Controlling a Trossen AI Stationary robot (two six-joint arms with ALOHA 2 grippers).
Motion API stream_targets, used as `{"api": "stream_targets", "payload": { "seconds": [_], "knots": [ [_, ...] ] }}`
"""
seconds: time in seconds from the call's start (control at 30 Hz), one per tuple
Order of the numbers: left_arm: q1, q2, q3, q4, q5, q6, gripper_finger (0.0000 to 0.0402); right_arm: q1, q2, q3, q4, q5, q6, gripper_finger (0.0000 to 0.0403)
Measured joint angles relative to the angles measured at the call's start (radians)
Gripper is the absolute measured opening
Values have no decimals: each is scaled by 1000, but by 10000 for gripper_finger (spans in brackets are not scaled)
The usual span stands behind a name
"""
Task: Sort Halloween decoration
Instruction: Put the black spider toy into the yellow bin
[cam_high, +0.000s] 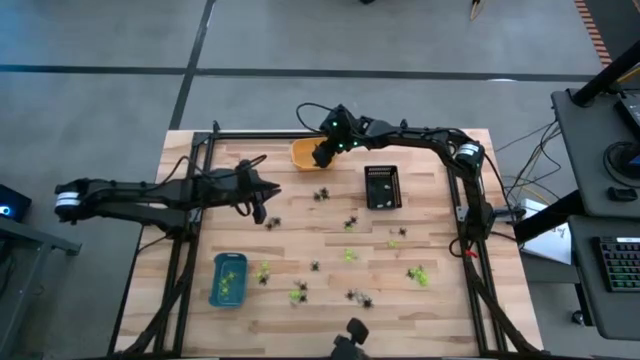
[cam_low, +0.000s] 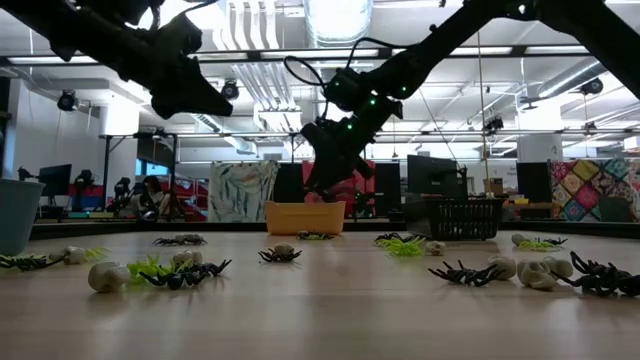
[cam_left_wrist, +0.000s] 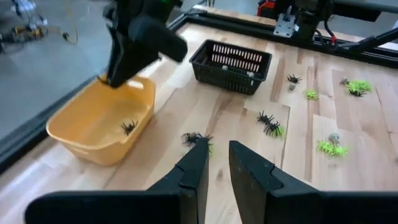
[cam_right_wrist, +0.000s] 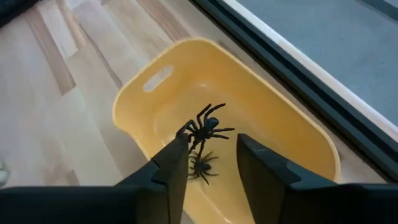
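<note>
My right gripper (cam_right_wrist: 211, 143) hangs open over the orange tray (cam_right_wrist: 249, 93) at the table's far edge, slanting down. One black spider (cam_right_wrist: 206, 127) shows just past its fingertips, and a second spider (cam_right_wrist: 200, 165) lies on the tray's floor. My left gripper (cam_left_wrist: 217, 149) hovers above the table's left middle, its fingers a narrow gap apart with nothing between them. A black spider (cam_left_wrist: 196, 138) lies on the wood just beyond it. Green, black and whitish decorations (cam_high: 349, 255) are scattered over the table. My right gripper stands with its fingertips on either side of the upper black spider's near legs (cam_right_wrist: 188, 132). I cannot tell whether a fingertip touches the spider or it hangs free above the tray's floor.
A black mesh basket (cam_high: 382, 187) stands right of the orange tray. A blue tray (cam_high: 228, 279) with green pieces sits near the front left. Black frame rails (cam_high: 330, 135) run around the tabletop. Whitish pieces (cam_low: 108, 276) and spiders lie close to the front edge.
</note>
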Motion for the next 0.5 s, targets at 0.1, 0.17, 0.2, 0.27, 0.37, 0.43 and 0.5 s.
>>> {"api": "stream_targets", "payload": {
  "seconds": [0.1,0.17,0.2,0.27,0.37,0.43,0.5],
  "knots": [
    [0,19,0,2,0,-57,47,-3,0,0,-18,1,-4,149],
    [0,33,0,3,0,-99,47,-3,0,0,-34,2,-32,160],
    [0,41,0,3,0,-120,47,-2,0,0,-44,2,-35,162],
    [0,55,0,3,0,-154,47,-3,0,0,-73,2,-39,161],
    [0,76,0,4,0,-187,47,-5,0,-1,-110,2,-33,151],
    [0,91,2,8,0,-198,47,-7,0,-1,-113,3,-53,146],
    [0,107,8,9,0,-205,47,-6,0,-1,-126,37,-92,142]
  ]
}}
